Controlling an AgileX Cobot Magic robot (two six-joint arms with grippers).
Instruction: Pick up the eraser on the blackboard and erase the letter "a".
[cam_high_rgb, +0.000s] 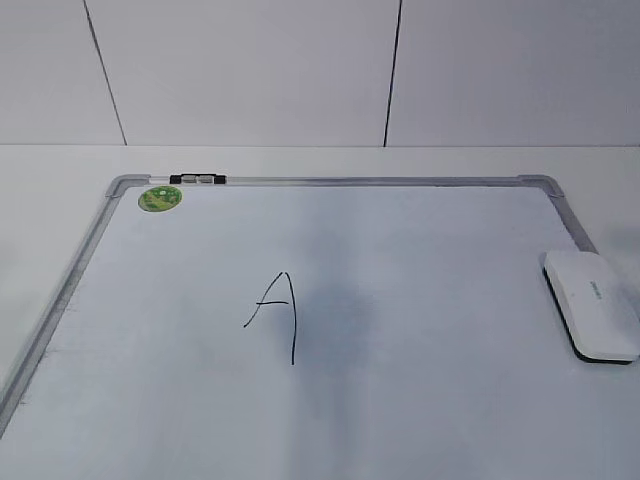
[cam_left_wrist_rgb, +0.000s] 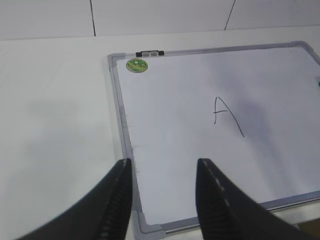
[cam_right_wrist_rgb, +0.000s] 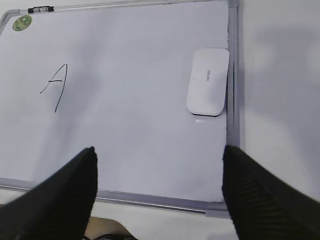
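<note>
The blackboard (cam_high_rgb: 350, 182) is a white dry-erase board with a grey frame, lying flat on the table. The eraser (cam_high_rgb: 590, 300), a white rounded block with a black underside, lies on the board against its right frame; it also shows in the right wrist view (cam_right_wrist_rgb: 207, 80). A tall angular capital "A" (cam_high_rgb: 293, 320) is drawn left of centre. No lowercase "a" shows in any view. My left gripper (cam_left_wrist_rgb: 164, 165) is open and empty over the board's near left corner. My right gripper (cam_right_wrist_rgb: 157, 152) is open and empty over the near right edge, short of the eraser.
A round green sticker (cam_high_rgb: 160, 198) sits in the board's far left corner, with a small black-and-white clip (cam_high_rgb: 198, 179) on the frame beside it. A faint grey patch, smudge or shadow, lies right of the "A". White table surrounds the board; a panelled wall stands behind.
</note>
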